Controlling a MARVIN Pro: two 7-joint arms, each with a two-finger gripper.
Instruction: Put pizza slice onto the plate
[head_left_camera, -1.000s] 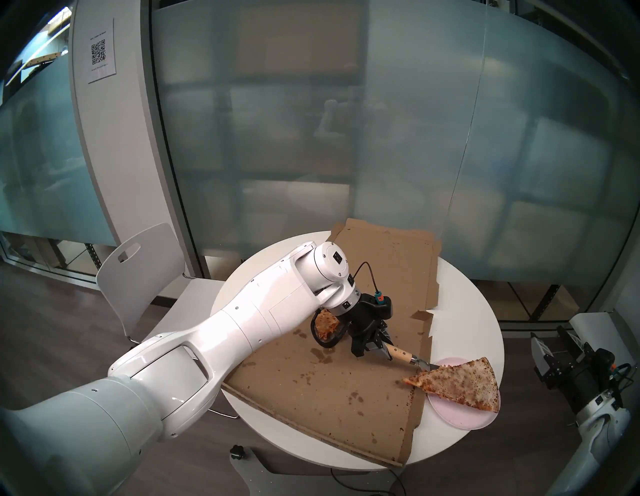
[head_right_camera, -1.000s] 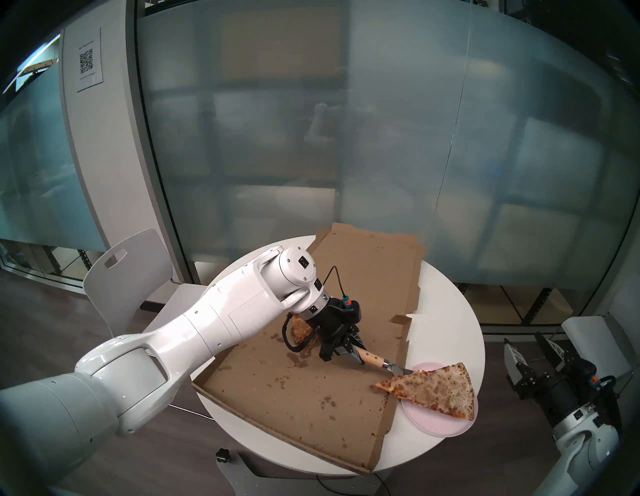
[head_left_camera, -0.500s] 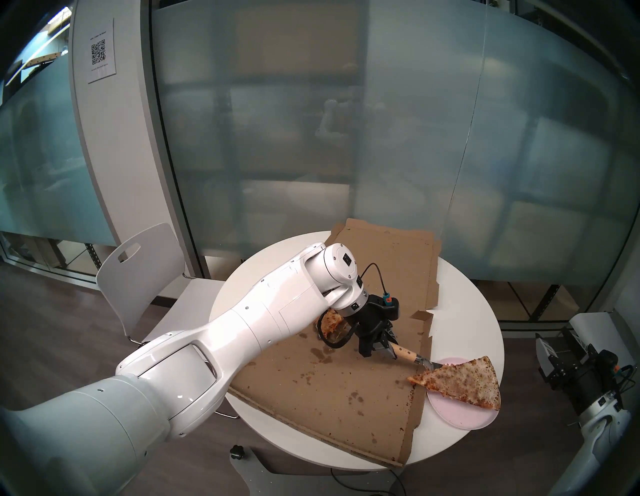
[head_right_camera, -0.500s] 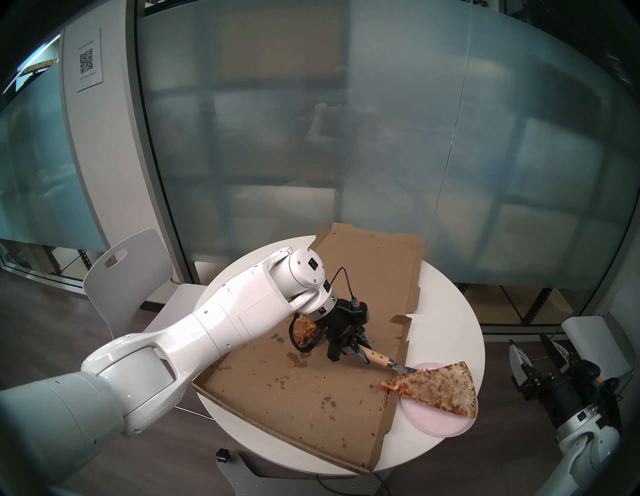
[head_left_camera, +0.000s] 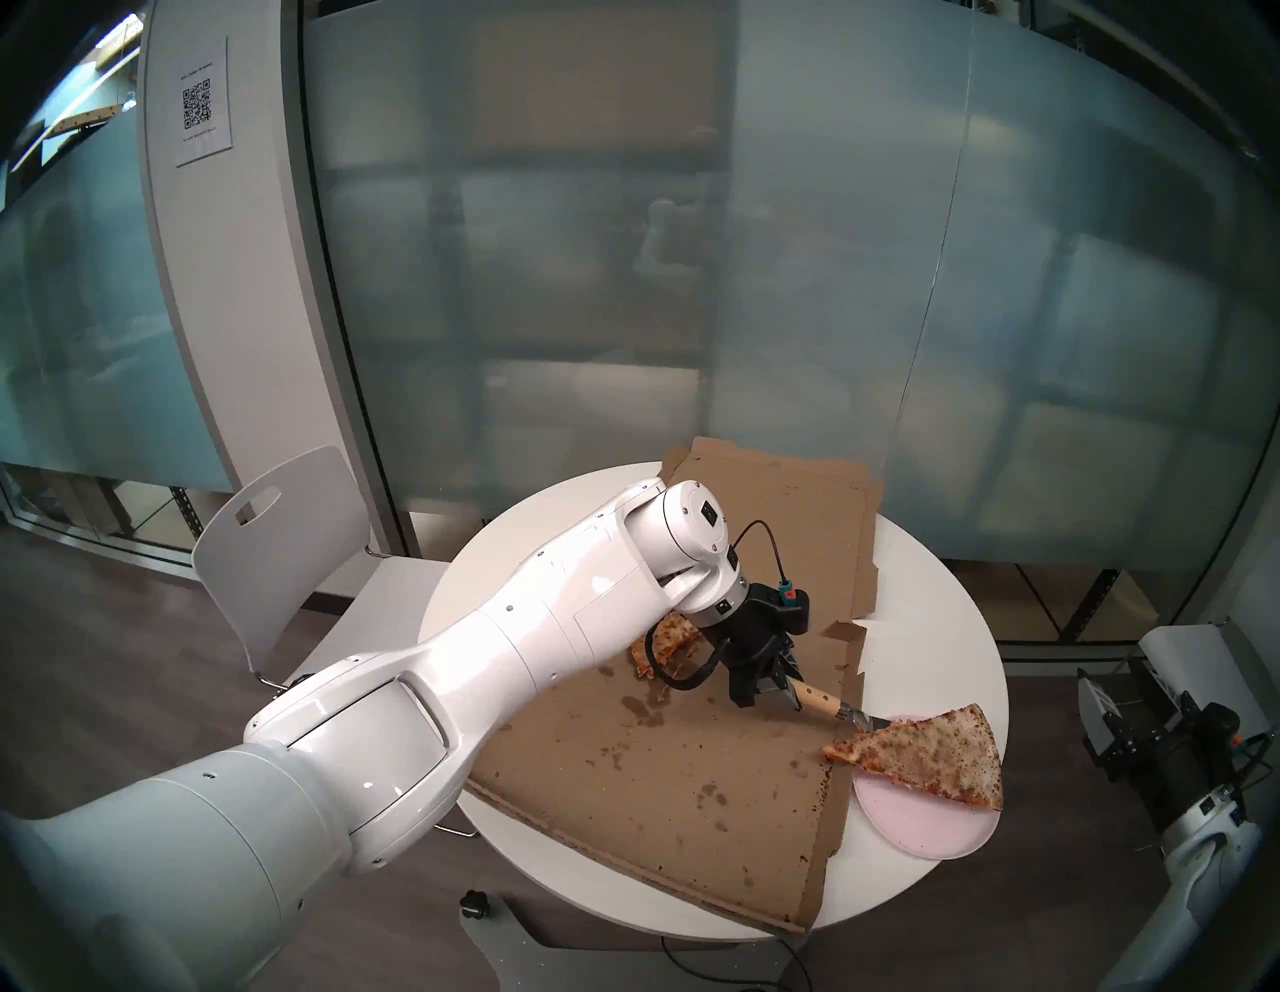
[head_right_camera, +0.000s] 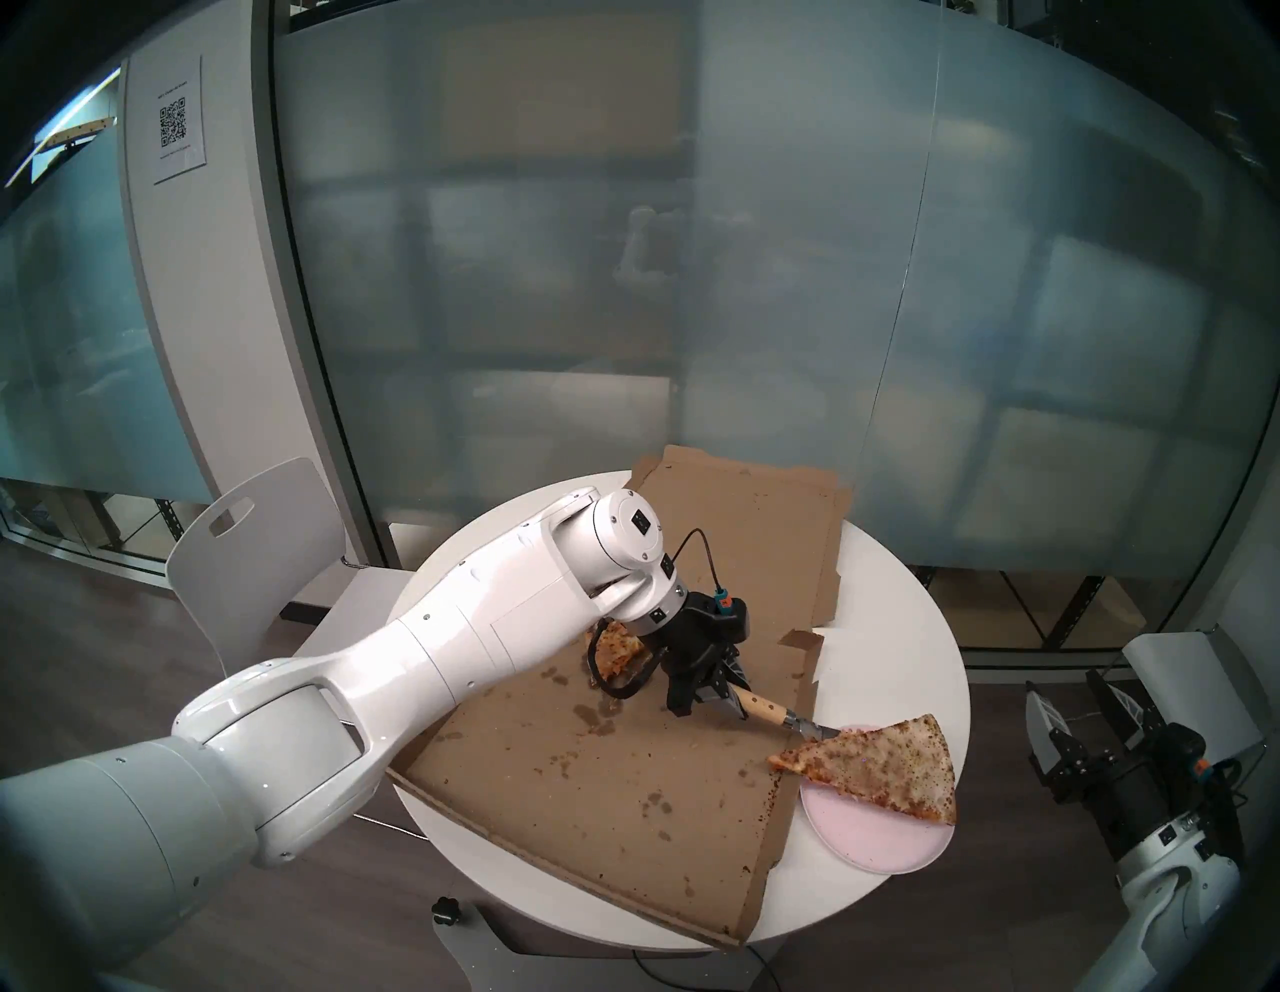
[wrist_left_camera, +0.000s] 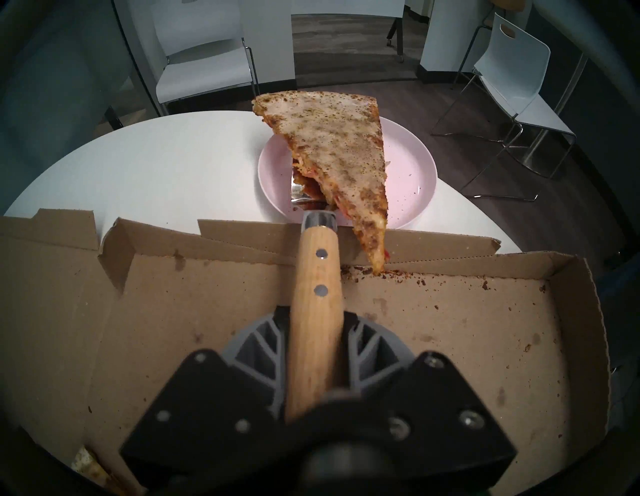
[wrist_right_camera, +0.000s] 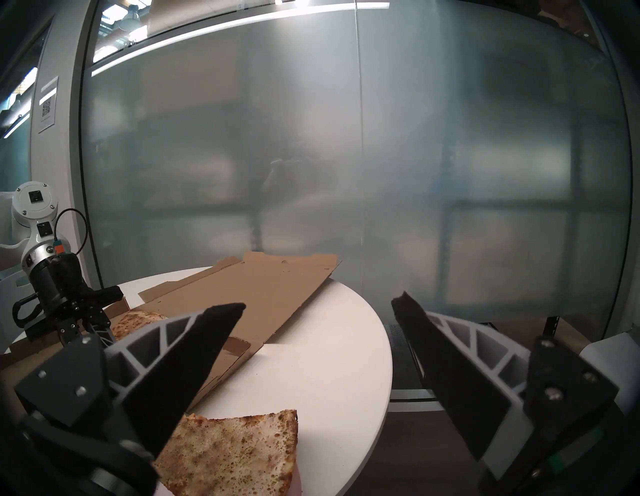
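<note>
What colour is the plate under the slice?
Pale pink plate with a few dark crumbs; clearest in the left wrist view.

The white table (head_left_camera: 921, 596) lies bare behind the plate (head_left_camera: 921, 824) (toward the glass wall), leaving a gripper room there. On the plate's box side, the raised cardboard box wall (wrist_left_camera: 398, 249) and the server's wooden handle (wrist_left_camera: 317, 311) block the way.

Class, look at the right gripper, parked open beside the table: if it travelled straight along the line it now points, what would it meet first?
Probably nothing close: the open right gripper points level over the white table's far edge, so the frosted glass wall looks first, though depth is unclear.
</note>
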